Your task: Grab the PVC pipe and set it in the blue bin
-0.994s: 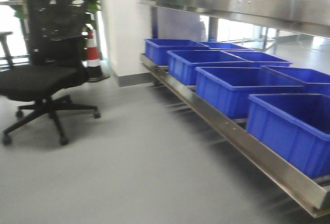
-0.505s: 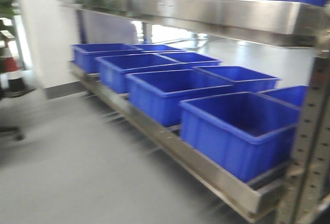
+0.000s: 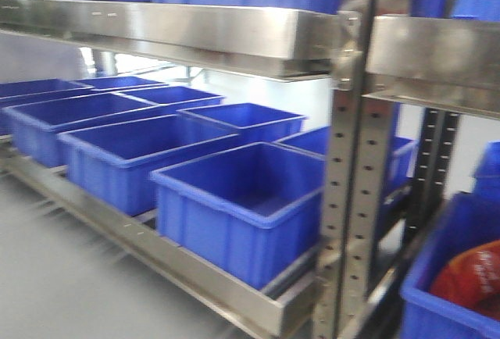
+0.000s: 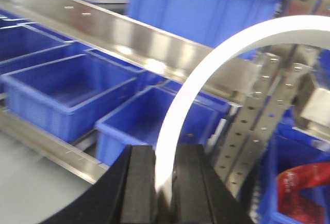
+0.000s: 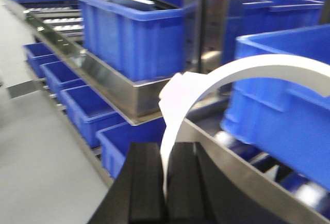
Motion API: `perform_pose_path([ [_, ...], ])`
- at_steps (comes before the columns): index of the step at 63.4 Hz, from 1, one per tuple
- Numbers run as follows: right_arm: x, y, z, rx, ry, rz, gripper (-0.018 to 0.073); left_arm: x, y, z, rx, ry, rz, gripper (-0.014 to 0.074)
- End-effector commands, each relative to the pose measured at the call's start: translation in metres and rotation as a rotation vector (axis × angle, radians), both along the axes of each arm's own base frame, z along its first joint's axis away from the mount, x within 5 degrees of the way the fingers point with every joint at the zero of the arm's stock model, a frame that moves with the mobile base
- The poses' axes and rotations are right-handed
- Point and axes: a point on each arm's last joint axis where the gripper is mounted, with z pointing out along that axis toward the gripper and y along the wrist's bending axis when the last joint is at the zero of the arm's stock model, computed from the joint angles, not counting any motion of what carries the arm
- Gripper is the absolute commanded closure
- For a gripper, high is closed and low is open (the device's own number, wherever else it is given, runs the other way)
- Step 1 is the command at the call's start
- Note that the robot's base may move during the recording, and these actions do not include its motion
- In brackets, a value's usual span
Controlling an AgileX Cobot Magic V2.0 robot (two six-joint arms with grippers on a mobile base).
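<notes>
The PVC pipe (image 4: 178,115) shows as a smooth, matt white arc rising out of the left tool (image 4: 165,170), whose black fingers are closed tight on its lower end. The right wrist view shows a like white arc (image 5: 206,82) pinched between the closed fingers of the right tool (image 5: 166,170). I cannot tell whether these are the two ends of one bent piece or two pieces. It is carried in the air in front of the racking and does not appear in the front view.

From the curve it holds, it is probably light and springy rather than rigid. Its slick skin could twist in so narrow a pinch, and a hold at the end leaves a long free span that may whip.

Left of the perforated steel post (image 3: 351,198) sits the nearest blue bin (image 3: 234,214): moulded plastic, rimmed, open and seemingly empty, on the lower shelf (image 3: 187,272). Above it, also left of the post, runs a brushed stainless shelf rail (image 3: 180,34). Right of the post, a second bin (image 3: 437,308) holds a red-orange bundle (image 3: 476,276).
</notes>
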Motion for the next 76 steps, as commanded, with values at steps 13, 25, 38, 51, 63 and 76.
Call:
perform_pose_path([
  [13, -0.0013, -0.0009, 0.0034, -0.007, -0.036, -0.007, 0.0728, -0.0002, 0.0006, 0.0042, -0.022, -0.034, 0.008, 0.0707],
  [25, -0.0013, -0.0009, 0.0034, -0.007, -0.036, -0.007, 0.0728, -0.0002, 0.0006, 0.0042, -0.022, -0.034, 0.008, 0.0707],
  [38, -0.0013, -0.0009, 0.0034, -0.007, -0.036, -0.007, 0.0728, -0.0002, 0.0006, 0.0042, -0.022, -0.034, 0.008, 0.0707],
  [51, -0.0013, -0.0009, 0.0034, -0.007, -0.036, -0.007, 0.0728, -0.0002, 0.0006, 0.0042, -0.022, -0.034, 0.008, 0.0707],
  [63, -0.0013, -0.0009, 0.0034, -0.007, -0.036, -0.007, 0.0728, -0.0002, 0.0006, 0.0042, -0.022, -0.034, 0.008, 0.0707],
  [76, -0.0013, -0.0009, 0.0034, -0.007, -0.036, -0.007, 0.0728, -0.0002, 0.0006, 0.0042, -0.022, -0.034, 0.008, 0.0707],
])
